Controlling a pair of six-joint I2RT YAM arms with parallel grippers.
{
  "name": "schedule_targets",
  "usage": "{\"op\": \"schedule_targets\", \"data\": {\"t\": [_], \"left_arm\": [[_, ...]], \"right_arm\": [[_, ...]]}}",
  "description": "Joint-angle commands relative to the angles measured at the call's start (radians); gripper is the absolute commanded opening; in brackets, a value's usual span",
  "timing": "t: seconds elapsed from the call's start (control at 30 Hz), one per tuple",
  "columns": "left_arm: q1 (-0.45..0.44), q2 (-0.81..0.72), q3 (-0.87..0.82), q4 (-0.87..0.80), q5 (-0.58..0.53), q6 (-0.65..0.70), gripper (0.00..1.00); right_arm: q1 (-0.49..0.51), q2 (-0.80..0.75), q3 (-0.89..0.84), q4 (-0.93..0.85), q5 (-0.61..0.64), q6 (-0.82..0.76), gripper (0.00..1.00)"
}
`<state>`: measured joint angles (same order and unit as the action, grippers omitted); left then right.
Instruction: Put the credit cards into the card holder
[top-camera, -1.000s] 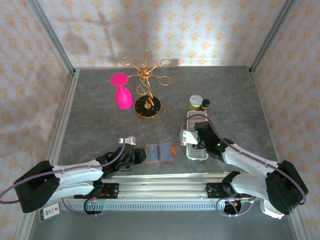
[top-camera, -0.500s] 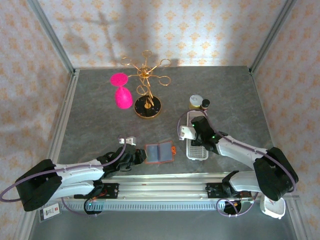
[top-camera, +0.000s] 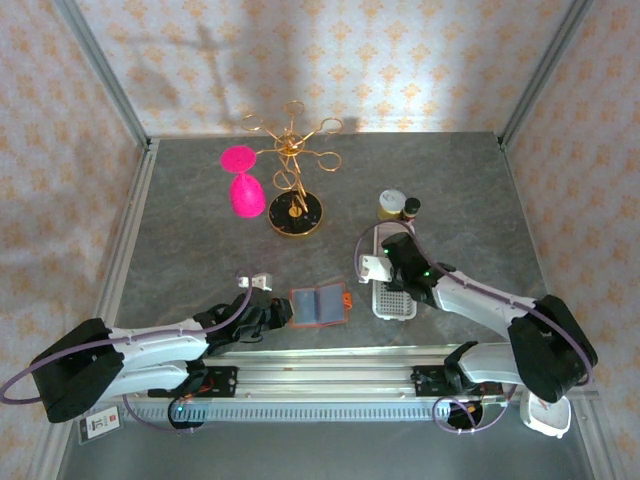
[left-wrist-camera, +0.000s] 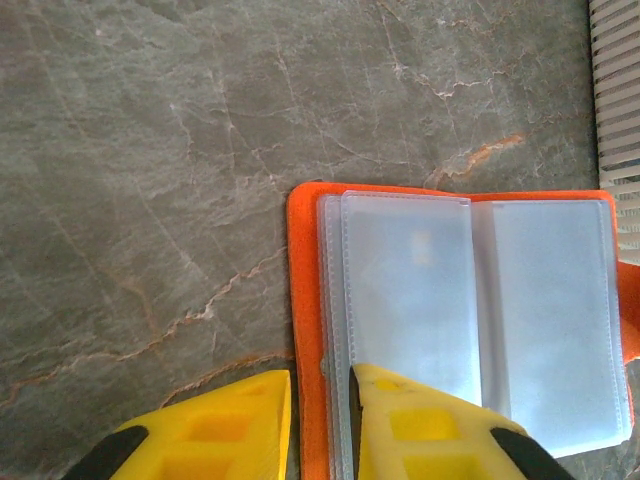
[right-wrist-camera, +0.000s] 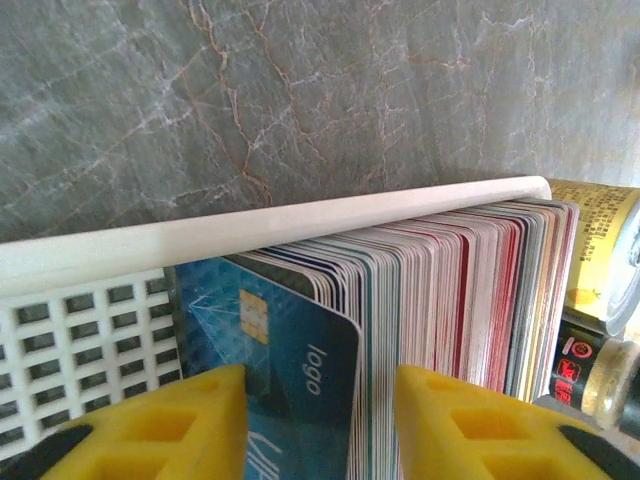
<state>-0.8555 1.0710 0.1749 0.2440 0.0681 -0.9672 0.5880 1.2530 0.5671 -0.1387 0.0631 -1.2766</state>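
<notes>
The card holder (top-camera: 320, 304) lies open on the table, orange outside (left-wrist-camera: 305, 300) with clear grey-blue pockets. My left gripper (top-camera: 283, 312) (left-wrist-camera: 322, 378) is partly open around its left edge, the orange cover and sleeve edges between the yellow fingers. The credit cards (right-wrist-camera: 450, 290) stand packed on edge in a white slotted tray (top-camera: 395, 305) (right-wrist-camera: 280, 230). A blue card (right-wrist-camera: 300, 340) with a chip leans at the front. My right gripper (top-camera: 394, 275) (right-wrist-camera: 320, 380) reaches down into the tray, one finger on each side of the blue card and a few behind it. Whether they press the cards is unclear.
A yellow-labelled jar (top-camera: 392, 204) (right-wrist-camera: 600, 240) and a small dark bottle (top-camera: 410, 208) (right-wrist-camera: 600, 380) stand right behind the tray's far end. A gold wire stand on a black base (top-camera: 295, 213) and a pink glass (top-camera: 245, 195) are at the back. The tray's corner (left-wrist-camera: 615, 90) lies right of the holder.
My right arm has moved only a little and now holds over the cards. The left arm and the card holder have stayed put.
</notes>
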Motion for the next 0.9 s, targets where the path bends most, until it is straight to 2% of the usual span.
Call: {"op": "schedule_targets", "data": {"t": [0.0, 0.6, 0.87], "left_arm": [[0.004, -0.013, 0.002, 0.018, -0.003, 0.004, 0.23], [0.004, -0.025, -0.006, 0.016, 0.001, -0.006, 0.21], [0.005, -0.047, -0.012, 0.003, -0.002, -0.013, 0.20]], "right_arm": [[-0.005, -0.036, 0.010, 0.013, 0.019, 0.005, 0.37], [-0.005, -0.055, 0.000, 0.007, 0.002, 0.006, 0.15], [-0.005, -0.066, 0.013, -0.021, -0.004, 0.010, 0.12]]}}
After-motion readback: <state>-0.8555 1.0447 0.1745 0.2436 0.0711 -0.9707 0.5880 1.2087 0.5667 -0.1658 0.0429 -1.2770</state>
